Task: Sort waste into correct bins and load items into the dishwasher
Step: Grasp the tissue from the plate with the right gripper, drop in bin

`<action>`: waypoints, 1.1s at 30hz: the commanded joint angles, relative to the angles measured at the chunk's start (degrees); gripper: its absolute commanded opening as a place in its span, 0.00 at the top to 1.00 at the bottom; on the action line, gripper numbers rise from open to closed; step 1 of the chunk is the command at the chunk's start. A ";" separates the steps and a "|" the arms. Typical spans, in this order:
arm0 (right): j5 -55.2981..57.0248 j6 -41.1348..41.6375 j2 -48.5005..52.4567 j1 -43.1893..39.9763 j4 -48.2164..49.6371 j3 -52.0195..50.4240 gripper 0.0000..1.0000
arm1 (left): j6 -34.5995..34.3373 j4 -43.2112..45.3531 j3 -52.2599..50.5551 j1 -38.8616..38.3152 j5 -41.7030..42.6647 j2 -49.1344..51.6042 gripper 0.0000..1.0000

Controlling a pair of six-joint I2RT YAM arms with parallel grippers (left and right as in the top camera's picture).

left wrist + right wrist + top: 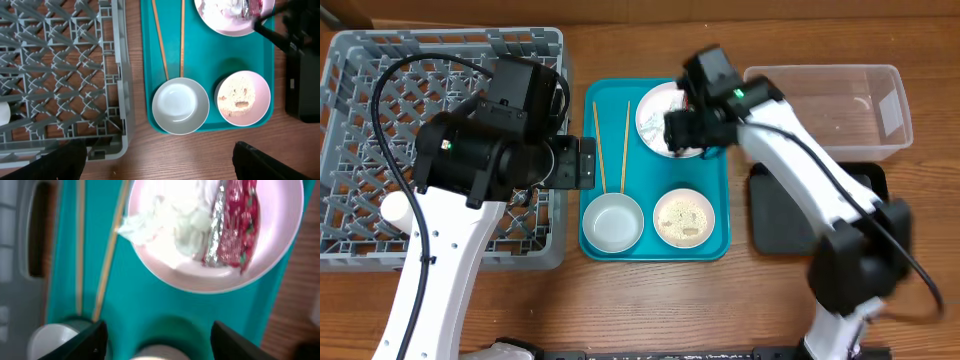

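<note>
A white plate [653, 108] at the teal tray's far right holds a red-and-silver wrapper [235, 225] and white tissue [170, 225]. My right gripper [685, 135] hangs just above that plate, open and empty; in its wrist view the fingers [160, 340] straddle bare tray below the plate. Two chopsticks [599, 150] lie on the tray's left. A round bowl [613, 222] and a dish of rice scraps [684, 217] sit at the tray's front. My left gripper [582, 163] is open and empty over the grey dish rack's [360, 90] right edge. A small white cup [395, 208] lies in the rack.
The teal tray [650, 180] lies between the rack and the bins. The clear tub [840, 100] stands at the back right, with the black tray [780, 215] in front of it, partly under my right arm. Bare wood runs along the table's front.
</note>
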 commanded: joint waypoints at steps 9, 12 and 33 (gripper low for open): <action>3.98 -3.21 19.91 0.52 6.49 15.06 0.30 | -0.76 -0.74 1.01 0.02 -0.79 -0.39 0.00; 1.90 -2.73 21.64 0.52 6.56 14.71 0.37 | -0.76 -0.74 1.01 0.02 -0.79 -0.39 0.00; 0.85 0.57 12.33 -1.25 -4.04 27.12 0.96 | -0.76 -1.84 1.01 0.00 -0.76 -0.39 0.00</action>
